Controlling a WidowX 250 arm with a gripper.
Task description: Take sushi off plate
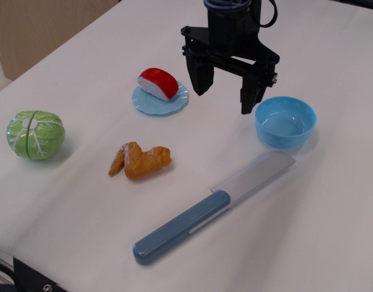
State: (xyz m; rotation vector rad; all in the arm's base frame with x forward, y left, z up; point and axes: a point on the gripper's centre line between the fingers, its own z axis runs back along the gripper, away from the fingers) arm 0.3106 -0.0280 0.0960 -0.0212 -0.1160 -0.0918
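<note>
Looking over the white table [332, 213], we find the sushi [157, 83] lying on the plate [174, 104], a small pale blue dish with a wavy rim, toward the back and left of centre. Red top up, white rice base down, its long axis slanting from upper left to lower right. Our gripper [225, 95] hangs just to the right of the plate, fingers pointing down and spread wide, holding nothing; it sits between the plate and the blue bowl [285, 121]. We cannot tell its height above the table from this single view. Other items: a cabbage [35, 134] at far left, a fried chicken wing [140, 160] in front of the plate, a toy knife [213, 208] lying diagonally in the foreground. All are well apart from the sushi. Handling, as we judge it: the piece looks like hard moulded plastic, light and stiff, not fragile. The glossy red top reads as slick, and its curve could let the pads slide off. We would close across the short width, on the two long flanks, low enough to catch the white base as well as the red. The plate looks light too and may shift or lift if a finger catches its rim.
</note>
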